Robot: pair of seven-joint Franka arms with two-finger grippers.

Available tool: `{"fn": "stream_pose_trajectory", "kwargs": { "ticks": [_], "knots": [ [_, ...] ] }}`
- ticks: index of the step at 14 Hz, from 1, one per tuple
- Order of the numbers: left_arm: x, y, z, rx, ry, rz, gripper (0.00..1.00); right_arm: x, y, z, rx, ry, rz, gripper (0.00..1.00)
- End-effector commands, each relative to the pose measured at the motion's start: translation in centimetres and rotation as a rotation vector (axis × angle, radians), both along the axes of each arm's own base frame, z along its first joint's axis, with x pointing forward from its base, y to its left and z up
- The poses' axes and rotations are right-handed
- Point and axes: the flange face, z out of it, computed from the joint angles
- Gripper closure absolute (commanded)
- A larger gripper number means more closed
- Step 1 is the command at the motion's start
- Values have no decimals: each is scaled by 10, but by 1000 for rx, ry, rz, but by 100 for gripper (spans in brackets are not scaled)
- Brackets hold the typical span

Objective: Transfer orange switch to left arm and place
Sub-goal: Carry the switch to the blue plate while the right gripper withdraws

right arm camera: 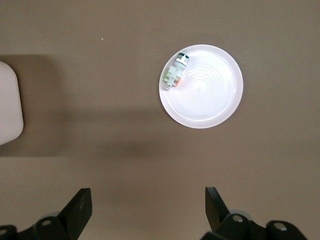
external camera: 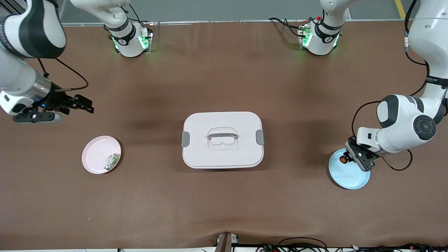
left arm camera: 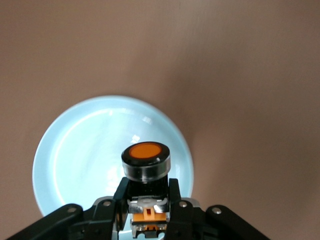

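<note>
My left gripper (external camera: 347, 159) is shut on the orange switch (external camera: 342, 160) and holds it over the light blue plate (external camera: 353, 178) at the left arm's end of the table. In the left wrist view the switch (left arm camera: 146, 160) shows its round orange cap and black body between my fingers (left arm camera: 120, 192), above the blue plate (left arm camera: 75, 150). My right gripper (external camera: 85, 104) is open and empty, up over bare table at the right arm's end. The white box (external camera: 222, 140) with grey handle and side clips stands in the middle of the table, between the two grippers.
A pink plate (external camera: 94, 155) holding a small green-and-white part (external camera: 112, 161) lies at the right arm's end, nearer the front camera than my right gripper. It also shows in the right wrist view (right arm camera: 210, 95), with the part (right arm camera: 175, 76) at its rim and the box's corner (right arm camera: 9, 102).
</note>
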Motion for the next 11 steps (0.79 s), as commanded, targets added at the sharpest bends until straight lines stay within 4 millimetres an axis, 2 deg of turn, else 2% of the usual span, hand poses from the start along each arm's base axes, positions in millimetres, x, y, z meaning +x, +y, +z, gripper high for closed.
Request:
{"fn": "stream_pose_trajectory", "kwargs": {
  "ticks": [1, 5, 7, 9, 11],
  "knots": [
    [5, 12, -10, 8, -37, -120, 100, -1, -4, 33, -18, -16, 5, 0],
    [6, 20, -24, 86, -66, -236, 100, 6, -23, 63, -21, -69, -29, 0],
    [6, 27, -36, 86, -83, -241, 100, 7, -25, 76, -29, -72, -29, 0],
    [8, 25, -44, 75, -120, -303, 100, 11, -40, 90, -59, -66, -44, 0],
    [12, 24, -55, 65, -172, -386, 100, 13, -46, 102, -62, -61, -57, 0]
  ]
}}
